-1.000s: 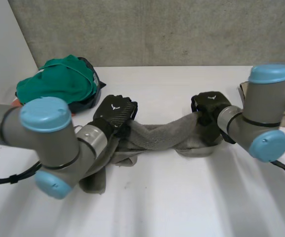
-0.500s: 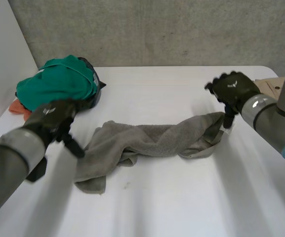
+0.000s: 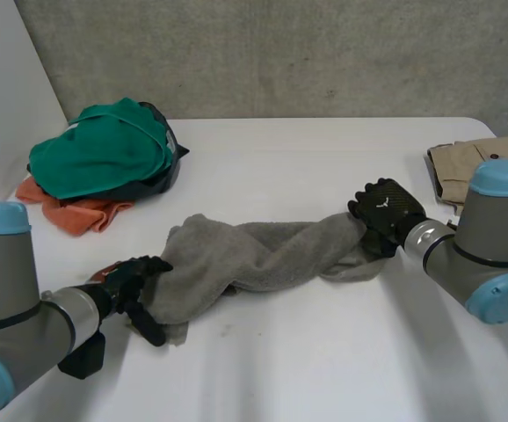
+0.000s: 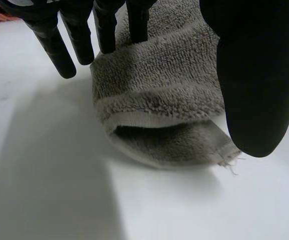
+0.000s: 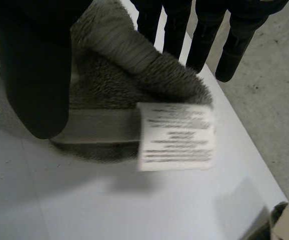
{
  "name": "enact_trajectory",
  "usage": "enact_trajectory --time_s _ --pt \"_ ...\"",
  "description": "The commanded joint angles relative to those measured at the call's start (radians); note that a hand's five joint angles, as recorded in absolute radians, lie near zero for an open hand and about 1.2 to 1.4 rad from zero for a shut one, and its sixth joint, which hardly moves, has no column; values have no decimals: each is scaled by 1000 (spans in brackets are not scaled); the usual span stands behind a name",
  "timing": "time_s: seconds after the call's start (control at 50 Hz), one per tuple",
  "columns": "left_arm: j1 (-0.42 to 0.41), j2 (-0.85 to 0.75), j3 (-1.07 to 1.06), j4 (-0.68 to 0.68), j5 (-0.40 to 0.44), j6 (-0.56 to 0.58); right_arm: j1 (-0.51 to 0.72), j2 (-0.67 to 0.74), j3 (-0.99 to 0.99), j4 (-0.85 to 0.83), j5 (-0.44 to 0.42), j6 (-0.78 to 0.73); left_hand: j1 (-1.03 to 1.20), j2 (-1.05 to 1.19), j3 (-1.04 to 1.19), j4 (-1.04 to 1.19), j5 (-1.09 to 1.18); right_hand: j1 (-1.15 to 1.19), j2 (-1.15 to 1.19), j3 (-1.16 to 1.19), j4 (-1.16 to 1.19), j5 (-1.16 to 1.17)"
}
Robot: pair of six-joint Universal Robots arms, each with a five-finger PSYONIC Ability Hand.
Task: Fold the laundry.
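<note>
A grey towel (image 3: 272, 251) lies twisted in a long band across the middle of the white table. My left hand (image 3: 131, 283) is low at its near left end. In the left wrist view the straight fingers (image 4: 67, 50) reach the towel's folded end (image 4: 159, 100), with the thumb (image 4: 254, 75) on the other side, open. My right hand (image 3: 388, 209) sits at the towel's right end. There its fingers (image 5: 204, 45) and thumb (image 5: 34, 65) straddle the towel corner (image 5: 114, 55) with a white label (image 5: 177, 136), straight and open.
A pile of green cloth (image 3: 100, 145) lies on a dark thing at the back left, with orange cloth (image 3: 83, 214) beside it. A folded beige garment (image 3: 460, 163) lies at the right edge. A grey wall stands behind the table.
Both hands let go of the towel, swung outward and opened. They have now come down at its two ends, the left low at the near left, the right at the labelled corner.
</note>
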Motion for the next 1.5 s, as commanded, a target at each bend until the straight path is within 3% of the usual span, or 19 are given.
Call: enact_trajectory --time_s 0.02,0.08,0.12,0.14,0.16,0.26,0.44,0.54,0.64,0.74,0.82,0.94,1.0,1.06,1.2,1.3,1.5 --pt "-50 -76 32 75 -85 67 4 60 -67 -23 2 66 193 183 182 190 166 196 210 202 197 190" --pt "-64 -96 36 96 -115 112 7 70 -88 -35 2 94 445 435 434 442 418 404 418 410 405 398" --pt "-76 -110 49 128 -144 162 9 76 -111 -46 3 118 896 887 885 893 869 949 962 955 950 942" --pt "-80 -110 55 142 -158 182 9 77 -119 -46 5 125 1145 1136 1134 1142 1118 961 974 966 961 954" --pt "-80 -110 72 159 -181 207 9 76 -136 -43 8 137 1194 1184 1183 1191 1167 961 974 967 961 954" --pt "-74 -23 118 172 -237 245 0 6 -158 47 7 171 1194 1185 1183 1191 1167 961 974 967 961 954" --pt "-61 356 173 135 -60 302 -114 -314 -243 431 -7 195 1194 1185 1183 1191 1167 961 974 967 961 954" --pt "-56 377 217 -2 -7 437 -157 -378 -291 682 -27 155 1194 1185 1183 1191 1167 961 974 967 961 954" --pt "-62 236 271 -118 -13 612 -163 -338 -270 880 -64 -28 1194 1185 1183 1191 1167 961 974 967 961 954" --pt "-74 39 372 -65 -20 690 -123 -227 -317 819 -46 -27 1194 1185 1183 1191 1167 961 974 967 961 954" --pt "-85 -108 548 96 -25 699 -96 -127 -450 622 12 106 1194 1185 1183 1191 1167 961 974 967 961 954" --pt "-82 -157 771 476 -26 673 -97 -99 -590 128 126 334 1194 1185 1183 1191 1167 961 974 967 961 954" --pt "-87 -130 791 653 -40 618 -111 -142 -552 -154 120 443 1194 1185 1183 1191 1167 961 974 967 961 954" --pt "-93 -107 767 678 -52 562 -128 -177 -492 -284 87 529 1194 1185 1183 1191 1167 961 974 967 961 954" --pt "-94 -73 653 502 -52 535 -155 -170 -470 -96 -35 548 1194 1185 1183 1191 1167 961 974 967 961 954" --pt "-102 -74 485 379 -34 543 -168 -127 -426 194 -90 443 1194 1185 1183 1191 1167 961 974 967 961 954" --pt "-133 -214 299 325 15 647 -152 40 -306 437 -55 224 1194 1185 1183 1191 1167 961 974 967 961 954"
